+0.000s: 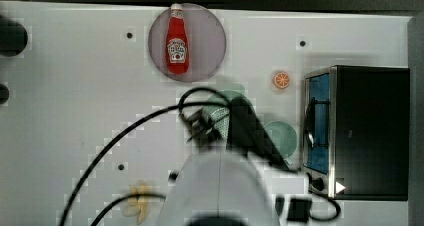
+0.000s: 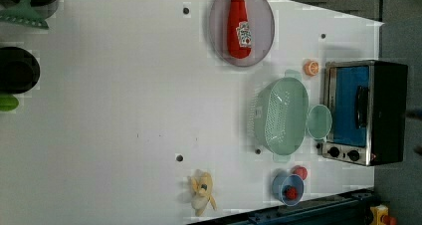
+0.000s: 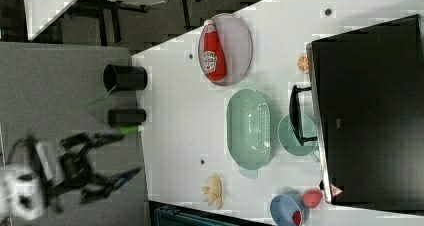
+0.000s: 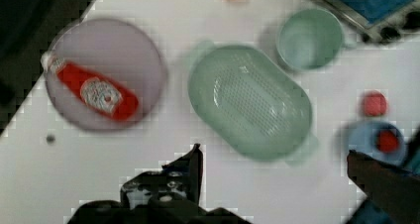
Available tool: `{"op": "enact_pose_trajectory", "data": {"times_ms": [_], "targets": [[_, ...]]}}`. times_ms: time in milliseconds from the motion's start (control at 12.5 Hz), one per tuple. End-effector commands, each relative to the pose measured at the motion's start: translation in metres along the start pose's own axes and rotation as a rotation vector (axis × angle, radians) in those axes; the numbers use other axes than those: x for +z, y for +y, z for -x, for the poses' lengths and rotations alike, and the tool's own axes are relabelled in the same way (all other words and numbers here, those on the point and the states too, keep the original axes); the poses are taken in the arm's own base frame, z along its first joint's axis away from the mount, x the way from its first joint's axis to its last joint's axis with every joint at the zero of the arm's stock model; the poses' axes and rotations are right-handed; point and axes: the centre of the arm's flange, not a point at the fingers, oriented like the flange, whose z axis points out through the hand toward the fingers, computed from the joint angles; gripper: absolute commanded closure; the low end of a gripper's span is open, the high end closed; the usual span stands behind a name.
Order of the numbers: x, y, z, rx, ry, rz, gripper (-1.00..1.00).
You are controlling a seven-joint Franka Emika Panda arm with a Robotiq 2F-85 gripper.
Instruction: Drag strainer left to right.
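The pale mint-green strainer (image 2: 281, 115) lies on the white table, oblong, with rows of small holes and a tab handle at each end. It stands close beside the toaster oven in the left view and shows again as the strainer (image 3: 248, 128) and strainer (image 4: 250, 102). In the top view my arm covers most of the strainer (image 1: 220, 117). My gripper (image 4: 272, 152) hangs high above it, open and empty, one finger (image 4: 195, 164) on each side. The gripper (image 3: 122, 157) appears raised at the right view's left, its jaws spread.
A small round green bowl (image 2: 319, 121) sits between the strainer and the toaster oven (image 2: 366, 110). A ketchup bottle (image 2: 239, 23) lies on a grey plate (image 2: 263, 31). Also on the table: an orange slice (image 2: 311, 67), a blue bowl (image 2: 287, 188), a banana (image 2: 201, 191) and black cups (image 3: 125, 77).
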Motion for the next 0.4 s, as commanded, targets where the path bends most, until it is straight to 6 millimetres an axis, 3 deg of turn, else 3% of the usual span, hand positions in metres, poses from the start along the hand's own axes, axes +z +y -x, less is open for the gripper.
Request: {"op": "enact_pose_trajectory", "data": {"times_ms": [80,400], "targets": [[0.0346,0.0174,-0.0178,-0.045,-0.133,0.147,-1.0],[0.0341,0.0249,-0.0156,-0.038,-0.175,0.179,-1.0]]}}
